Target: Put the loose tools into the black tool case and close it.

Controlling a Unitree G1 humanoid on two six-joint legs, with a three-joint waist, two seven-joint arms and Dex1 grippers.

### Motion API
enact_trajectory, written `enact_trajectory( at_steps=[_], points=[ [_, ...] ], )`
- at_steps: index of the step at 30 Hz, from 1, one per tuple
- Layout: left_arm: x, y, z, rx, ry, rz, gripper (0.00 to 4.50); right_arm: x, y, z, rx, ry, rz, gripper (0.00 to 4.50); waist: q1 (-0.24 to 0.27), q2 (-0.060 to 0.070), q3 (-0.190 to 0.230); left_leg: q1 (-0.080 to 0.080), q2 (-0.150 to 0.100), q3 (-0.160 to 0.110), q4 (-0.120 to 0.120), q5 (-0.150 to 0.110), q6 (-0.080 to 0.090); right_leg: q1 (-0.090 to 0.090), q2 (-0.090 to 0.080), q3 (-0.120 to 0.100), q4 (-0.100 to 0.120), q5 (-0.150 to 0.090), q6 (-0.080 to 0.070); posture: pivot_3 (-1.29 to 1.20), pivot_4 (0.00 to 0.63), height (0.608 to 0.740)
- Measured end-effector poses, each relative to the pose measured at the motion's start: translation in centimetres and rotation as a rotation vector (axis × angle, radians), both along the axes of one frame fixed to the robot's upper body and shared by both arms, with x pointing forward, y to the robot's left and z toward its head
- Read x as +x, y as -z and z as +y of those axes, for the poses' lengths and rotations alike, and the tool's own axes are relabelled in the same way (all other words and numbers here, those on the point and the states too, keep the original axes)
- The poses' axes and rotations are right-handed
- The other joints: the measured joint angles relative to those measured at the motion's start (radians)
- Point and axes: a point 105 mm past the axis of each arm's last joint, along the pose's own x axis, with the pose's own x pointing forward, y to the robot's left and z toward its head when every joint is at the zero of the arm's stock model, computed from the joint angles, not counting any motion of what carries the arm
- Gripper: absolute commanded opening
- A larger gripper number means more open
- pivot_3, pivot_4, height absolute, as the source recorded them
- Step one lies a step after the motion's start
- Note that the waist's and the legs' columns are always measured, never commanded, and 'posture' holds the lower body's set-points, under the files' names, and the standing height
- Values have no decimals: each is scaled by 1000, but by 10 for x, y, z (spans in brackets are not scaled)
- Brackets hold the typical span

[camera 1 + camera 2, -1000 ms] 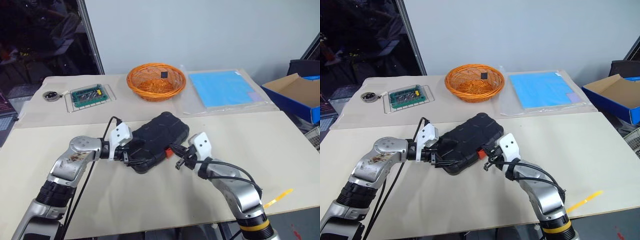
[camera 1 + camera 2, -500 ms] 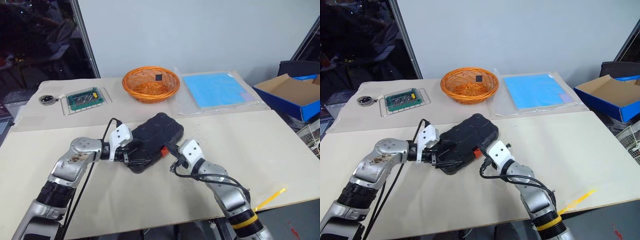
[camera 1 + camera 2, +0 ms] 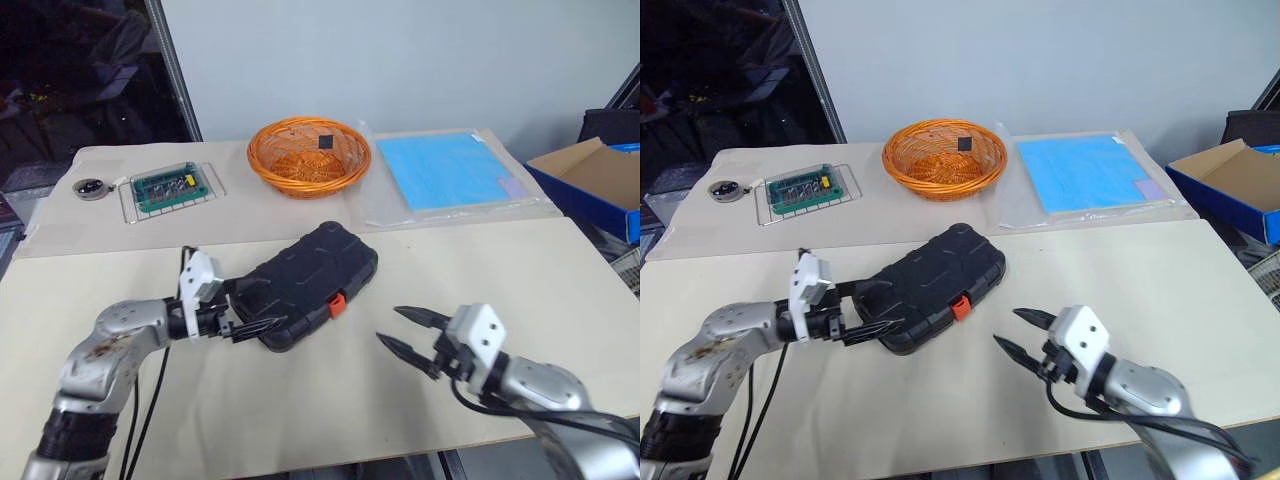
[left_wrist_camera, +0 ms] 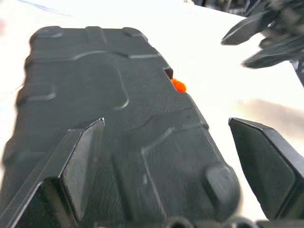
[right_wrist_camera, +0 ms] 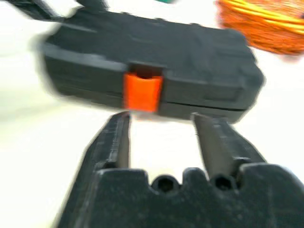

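Note:
The black tool case (image 3: 308,280) lies closed in the middle of the table, its orange latch (image 3: 338,300) on the side facing me. My left gripper (image 3: 255,308) is open, its fingers to either side of the case's near left end; the left wrist view shows the shell (image 4: 118,118) between them. My right gripper (image 3: 392,328) is open with nothing between its fingers. It hovers over the table a short way to the right of the latch (image 5: 142,90), pointing at it. The loose tools are out of view.
At the back of the table stand an orange wicker basket (image 3: 310,155), a blue sheet in clear plastic (image 3: 450,170), a circuit board in a clear tray (image 3: 165,185) and a round tape measure (image 3: 90,187). A blue cardboard box (image 3: 600,180) sits off the right edge.
My right gripper has left the latch, drawn back toward me and to the right, and opened. My left gripper has slid a little back along the case's left end. The camera also shifted.

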Motion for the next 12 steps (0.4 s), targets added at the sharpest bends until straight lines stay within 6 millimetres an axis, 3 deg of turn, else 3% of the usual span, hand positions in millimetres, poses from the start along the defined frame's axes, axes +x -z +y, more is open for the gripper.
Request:
enact_trajectory(
  at_steps=[2,8,12],
  points=[
    [-12,4,9,-7,-32,29,4500,-9,-2,-13,-18,15,40,4460,5,-1,1,1,0,1,0,0,0,1,-1,1,-1,0,1,0,150,740],
    [-54,28,38,23,-156,142,4500,-26,-23,-60,-84,138,52,4460,21,-4,3,6,1,4,2,0,-1,6,-1,0,-1,-4,3,0,150,740],
    [-60,29,40,38,-178,142,4500,-32,-27,-67,-108,141,56,4460,33,-5,4,7,2,5,2,2,-3,7,-1,0,1,-7,6,0,150,740]
  ],
)
